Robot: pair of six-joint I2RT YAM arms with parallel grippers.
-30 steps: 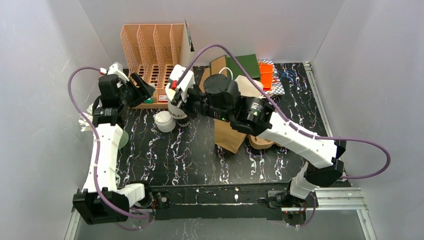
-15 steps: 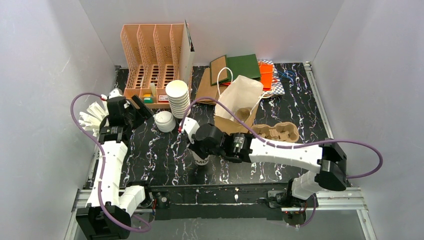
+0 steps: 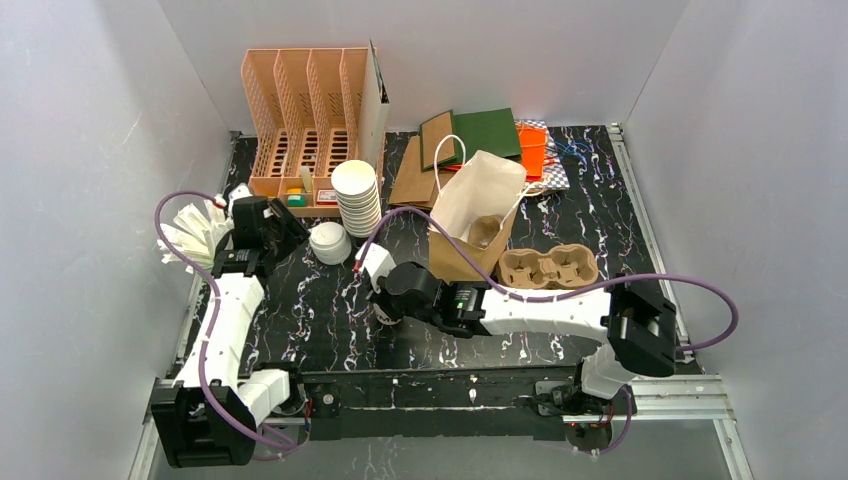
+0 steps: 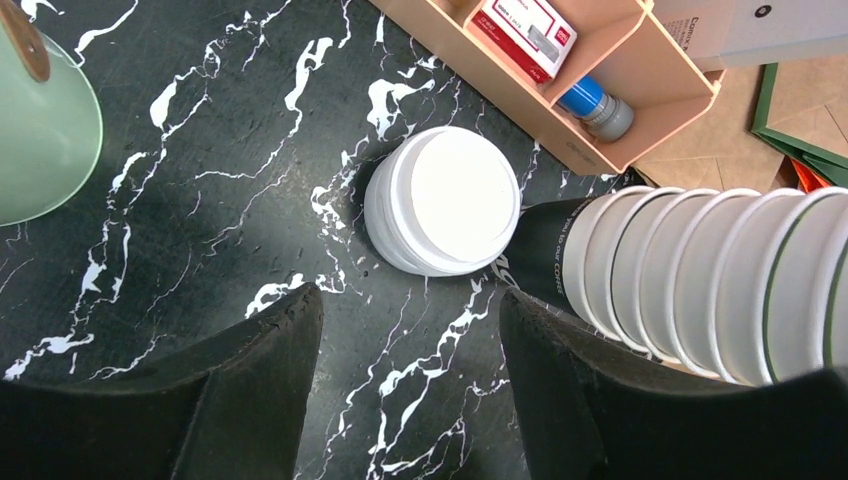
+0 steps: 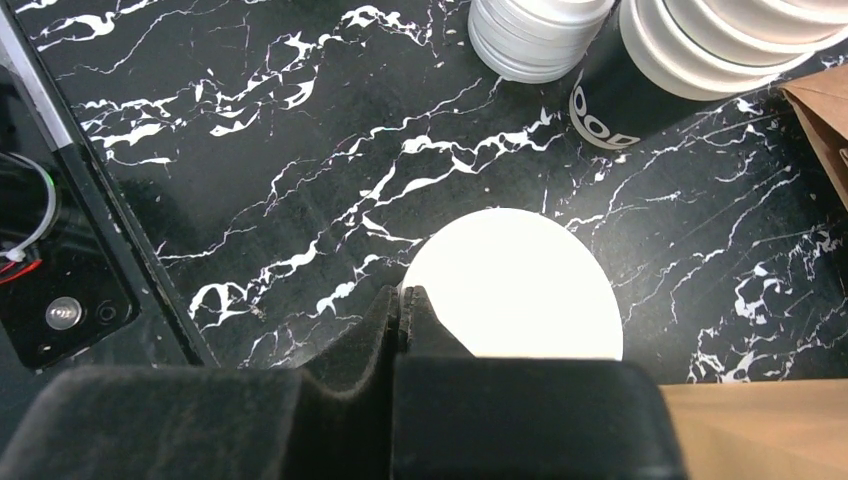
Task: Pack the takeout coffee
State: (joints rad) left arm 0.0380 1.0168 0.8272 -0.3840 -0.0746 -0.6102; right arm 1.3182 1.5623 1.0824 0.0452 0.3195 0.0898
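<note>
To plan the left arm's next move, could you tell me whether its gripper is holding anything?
No, the left gripper stands open, with only bare table between its jaws.

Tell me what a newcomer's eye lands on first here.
The tall stack of white-rimmed paper cups stands left of centre, beside a low stack of white plastic lids. Behind them sits a peach plastic desk organizer; to the right, an open brown paper bag with a cardboard cup carrier beside it.

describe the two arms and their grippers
The left arm and right arm have white shells, black joints and black bases. A purple cable loops along each. The left gripper and right gripper are thick and matte black.
</note>
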